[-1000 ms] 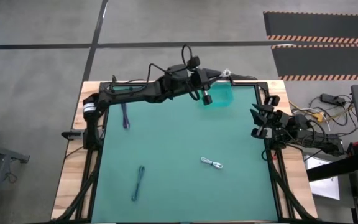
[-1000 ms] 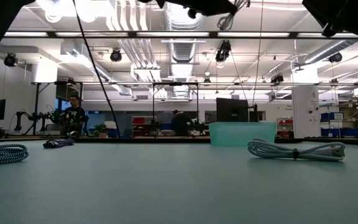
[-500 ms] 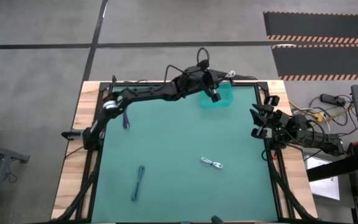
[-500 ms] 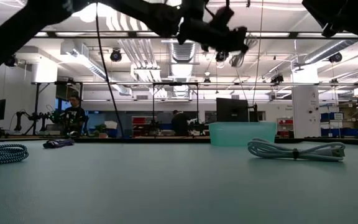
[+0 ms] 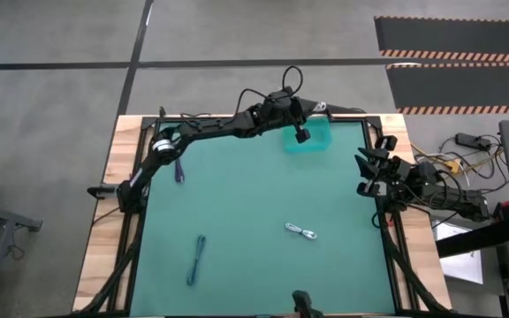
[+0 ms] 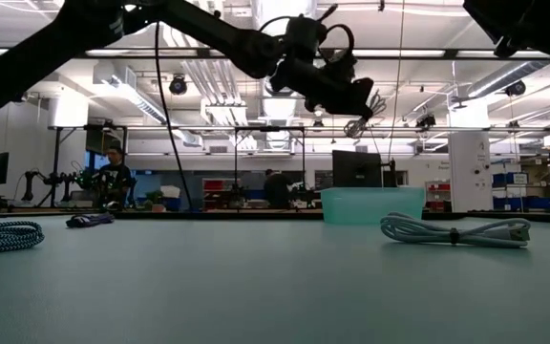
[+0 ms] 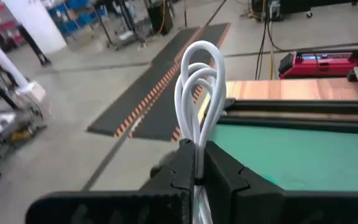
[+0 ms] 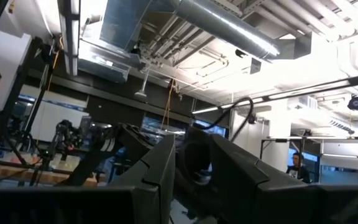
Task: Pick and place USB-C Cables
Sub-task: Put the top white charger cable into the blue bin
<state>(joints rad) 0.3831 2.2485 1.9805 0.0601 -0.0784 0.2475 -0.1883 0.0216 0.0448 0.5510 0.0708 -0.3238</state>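
My left gripper (image 6: 359, 98) is in the air over the teal bin (image 5: 315, 141) (image 6: 370, 204) at the table's far edge, shut on a white coiled cable (image 7: 199, 81) (image 5: 322, 106) (image 6: 358, 124). A second white cable (image 5: 300, 232) (image 6: 452, 231) lies flat on the green mat. The blue-grey bundle (image 5: 198, 259) (image 6: 3, 235) lies near the left front. The purplish-black bundle (image 5: 178, 166) (image 6: 89, 220) lies by the left edge. My right gripper (image 5: 367, 173) (image 8: 178, 168) waits part open at the right edge, holding nothing. My left gripper pinches the white coiled cable across its bundled strands (image 7: 197, 158), between the two fingers (image 7: 180, 168). The loops (image 7: 201, 68) stick out beyond the fingertips. The cable is lifted clear, high over the bin.
The black frame rail (image 5: 374, 132) runs round the mat, with wooden table edges (image 5: 104, 238) outside it. The left arm's links (image 5: 210, 132) stretch over the far left part of the mat. The mat's middle (image 5: 263, 190) lies bare between the cables. People and benches show far behind the table.
My left arm has stretched out along the far edge and come down into the low view, toward the teal bin. It has stayed shut on the white cable. The cables on the mat and my right arm have kept still.
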